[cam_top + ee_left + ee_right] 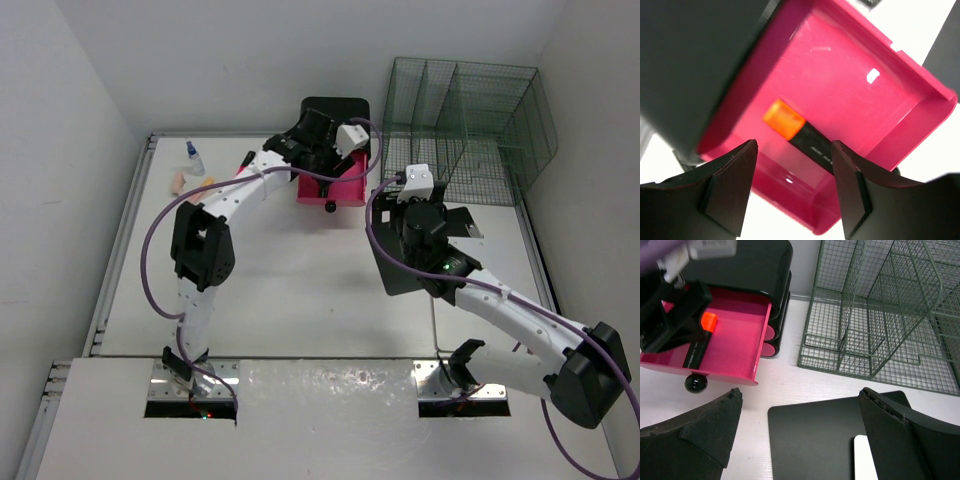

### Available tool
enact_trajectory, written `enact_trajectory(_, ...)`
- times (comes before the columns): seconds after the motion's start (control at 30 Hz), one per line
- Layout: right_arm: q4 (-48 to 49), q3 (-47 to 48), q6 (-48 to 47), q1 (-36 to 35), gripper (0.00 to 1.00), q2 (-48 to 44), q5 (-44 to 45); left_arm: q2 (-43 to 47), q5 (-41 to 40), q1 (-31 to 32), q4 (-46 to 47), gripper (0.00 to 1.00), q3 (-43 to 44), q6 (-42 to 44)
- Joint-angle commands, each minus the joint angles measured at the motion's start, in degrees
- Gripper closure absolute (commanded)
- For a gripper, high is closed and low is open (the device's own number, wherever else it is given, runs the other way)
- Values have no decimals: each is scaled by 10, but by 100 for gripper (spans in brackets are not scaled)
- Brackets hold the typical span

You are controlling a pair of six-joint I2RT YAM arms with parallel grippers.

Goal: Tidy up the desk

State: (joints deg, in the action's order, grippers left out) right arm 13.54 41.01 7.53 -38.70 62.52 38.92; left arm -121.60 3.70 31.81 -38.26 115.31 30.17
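The white desk carries a black drawer unit at the back, with its pink drawer pulled out. A black marker with an orange cap lies loose on the drawer floor. My left gripper hangs over the drawer, open, with the marker beyond its fingertips and nothing between them. Over a black mat, my right gripper is wide open and empty. From the right wrist view the drawer and marker lie to the left.
A green wire organizer stands at the back right. A white flat thing lies on the mat. A small bottle and a pinkish piece sit at the back left. The drawer's black knob sticks out in front.
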Motion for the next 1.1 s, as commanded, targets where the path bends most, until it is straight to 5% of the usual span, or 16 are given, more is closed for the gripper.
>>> enact_trajectory(0.0, 15, 1, -1, 4, 5, -2, 3, 41, -18, 3, -3, 41, 53, -3)
enact_trajectory(0.23, 16, 0, -3, 4, 5, 0, -2, 65, -50, -60, -2, 41, 106, -112)
enact_trajectory(0.37, 15, 1, -4, 4, 5, 2, -6, 65, -23, -169, 28, 37, 80, -183)
enact_trajectory(0.53, 17, 1, -1, 4, 5, 2, -16, 35, -29, -234, 77, 36, 25, -202)
enact_trajectory(0.8, 18, 3, -5, 3, 5, 10, -36, -113, -68, -236, 85, 36, 81, -150)
enact_trajectory(1.07, 25, 1, -17, 4, 4, 17, -24, -126, -18, -235, 90, 41, 58, -211)
